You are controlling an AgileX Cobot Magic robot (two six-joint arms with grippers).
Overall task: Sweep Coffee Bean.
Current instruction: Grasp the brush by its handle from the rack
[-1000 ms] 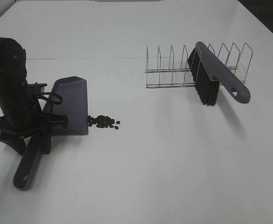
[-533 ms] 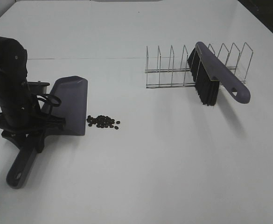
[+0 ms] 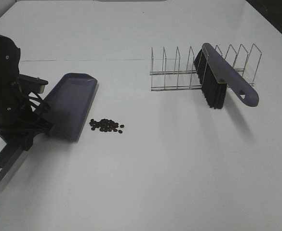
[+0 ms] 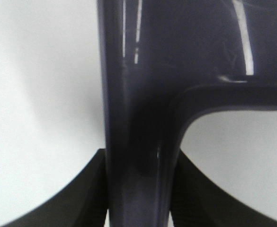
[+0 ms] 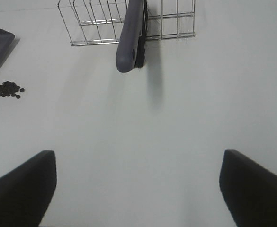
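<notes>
Left wrist view shows you the left gripper [image 4: 138, 194] clamped on the dustpan [image 4: 143, 71] handle, its pan cut off, while the right wrist view shows the coffee bean [image 3: 106, 125] pile just beside the dustpan's lip and the right gripper [image 5: 137, 165] spread wide, empty.

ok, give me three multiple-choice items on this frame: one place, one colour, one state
1. Where are the coffee beans?
A) inside the dustpan
B) on the table, just off the dustpan's front lip
C) at the table's far edge

2. The brush bristles are:
A) black
B) white
C) red

3. The left pincer is:
A) open and empty
B) shut on the brush
C) shut on the dustpan handle

Key:
1 B, the beans sit in a small pile on bare table beside the lip.
2 A, dark bristles hang under the brush's grey-purple back.
3 C, the left wrist view shows both fingers pressed against the handle.
</notes>
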